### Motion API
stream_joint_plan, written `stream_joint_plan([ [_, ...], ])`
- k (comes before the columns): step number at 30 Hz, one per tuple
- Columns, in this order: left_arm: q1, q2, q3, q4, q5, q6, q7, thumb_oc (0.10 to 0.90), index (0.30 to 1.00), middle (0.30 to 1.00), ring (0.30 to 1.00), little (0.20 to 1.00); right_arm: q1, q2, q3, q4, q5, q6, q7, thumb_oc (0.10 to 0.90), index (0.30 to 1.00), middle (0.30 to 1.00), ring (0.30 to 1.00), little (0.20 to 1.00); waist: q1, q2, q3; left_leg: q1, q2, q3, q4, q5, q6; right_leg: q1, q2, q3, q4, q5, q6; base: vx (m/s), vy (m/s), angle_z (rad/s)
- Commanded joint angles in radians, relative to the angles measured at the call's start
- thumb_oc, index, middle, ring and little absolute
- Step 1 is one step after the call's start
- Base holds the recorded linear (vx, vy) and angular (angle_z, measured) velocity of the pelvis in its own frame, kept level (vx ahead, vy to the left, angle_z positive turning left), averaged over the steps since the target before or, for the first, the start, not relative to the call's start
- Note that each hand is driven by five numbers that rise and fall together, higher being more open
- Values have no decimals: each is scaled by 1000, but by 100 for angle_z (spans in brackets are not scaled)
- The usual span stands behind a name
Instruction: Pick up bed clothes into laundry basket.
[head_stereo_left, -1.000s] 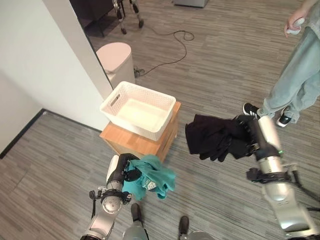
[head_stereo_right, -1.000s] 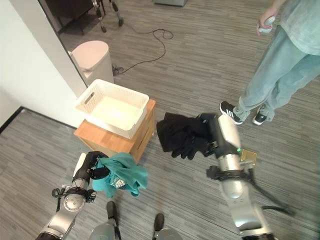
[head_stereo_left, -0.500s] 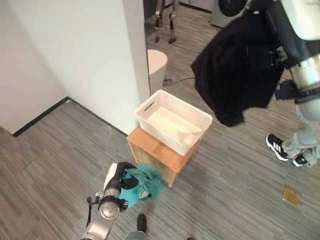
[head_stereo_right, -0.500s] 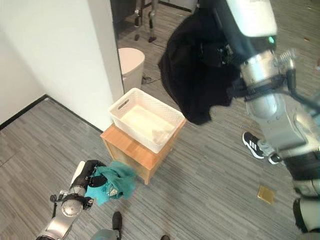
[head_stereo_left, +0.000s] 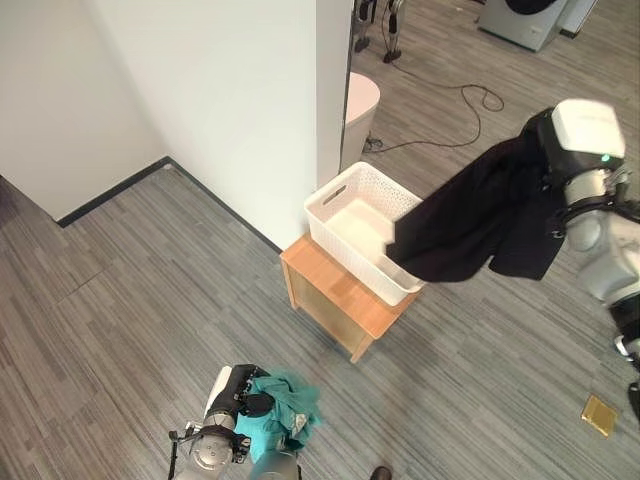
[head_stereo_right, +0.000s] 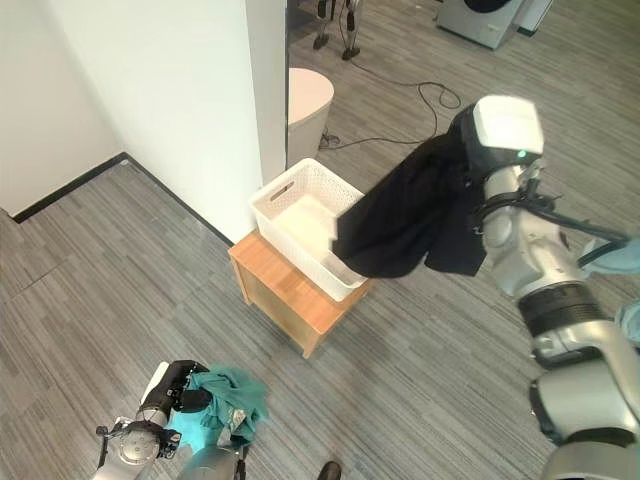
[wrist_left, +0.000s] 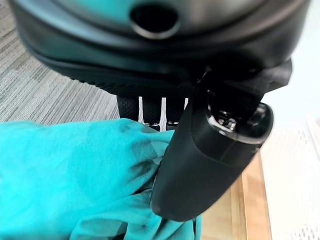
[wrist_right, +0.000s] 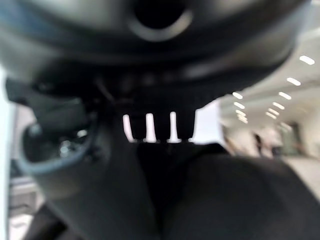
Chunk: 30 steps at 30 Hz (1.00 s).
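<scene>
black garment draped over white basket rim, on wooden stand

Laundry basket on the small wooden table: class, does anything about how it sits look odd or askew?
Yes. The white laundry basket sits toward the far end of the wooden table and overhangs its edge. The black garment held in the right hand drapes over the basket's rim rather than lying inside.
</scene>
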<state>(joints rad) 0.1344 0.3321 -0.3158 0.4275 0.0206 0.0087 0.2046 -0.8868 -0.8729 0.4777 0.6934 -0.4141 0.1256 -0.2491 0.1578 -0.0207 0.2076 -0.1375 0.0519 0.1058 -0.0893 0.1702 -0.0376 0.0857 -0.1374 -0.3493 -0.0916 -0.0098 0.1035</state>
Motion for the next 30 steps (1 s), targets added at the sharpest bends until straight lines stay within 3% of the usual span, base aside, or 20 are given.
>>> stream_joint_plan([
  [1,-86,0,-58,-40,-17,-90,-6,400,300,300,300,300,-266,-61,60,7,-28,-27,-96,400,300,300,300,300,60,-12,3,41,84,55,2,-96,-86,21,-93,2,4,-33,90,0,0,0],
  [8,-86,0,-58,-40,-17,-90,-6,400,300,300,300,300,-266,-61,60,7,-28,-28,-96,400,300,300,300,300,60,-12,3,41,84,55,2,-96,-86,21,-93,2,4,-33,90,14,1,3],
  [9,-104,0,-52,66,-9,-88,21,400,300,300,300,300,-336,-101,38,-19,16,-33,-159,400,300,300,300,300,117,-50,19,-10,62,3,2,-94,-90,20,-104,-52,4,-28,103,117,7,4],
  [14,-127,10,-43,116,-5,-91,39,400,300,300,300,300,-400,-144,47,6,28,-24,-185,400,300,300,300,300,138,-79,13,-23,44,-20,2,-101,-87,29,-115,-81,4,-16,112,68,5,51],
  [17,-131,10,-45,119,-4,-90,42,400,300,300,300,300,-424,-147,55,11,33,-23,-190,400,300,300,300,300,139,-83,14,-22,41,-22,2,-104,-86,31,-119,-84,4,-14,115,15,12,21],
  [23,-160,14,-47,143,-14,-91,50,400,300,300,300,300,-495,-169,108,30,54,-19,-186,400,300,300,300,300,145,-116,13,-25,31,-24,2,-117,-80,33,-135,-89,4,3,124,36,13,12],
  [30,-179,8,-59,136,-23,-88,57,400,300,300,300,300,-514,-125,136,72,46,2,-173,400,300,300,300,300,133,-112,28,-35,26,-18,2,-120,-75,20,-146,-85,4,15,126,-3,3,-1],
])
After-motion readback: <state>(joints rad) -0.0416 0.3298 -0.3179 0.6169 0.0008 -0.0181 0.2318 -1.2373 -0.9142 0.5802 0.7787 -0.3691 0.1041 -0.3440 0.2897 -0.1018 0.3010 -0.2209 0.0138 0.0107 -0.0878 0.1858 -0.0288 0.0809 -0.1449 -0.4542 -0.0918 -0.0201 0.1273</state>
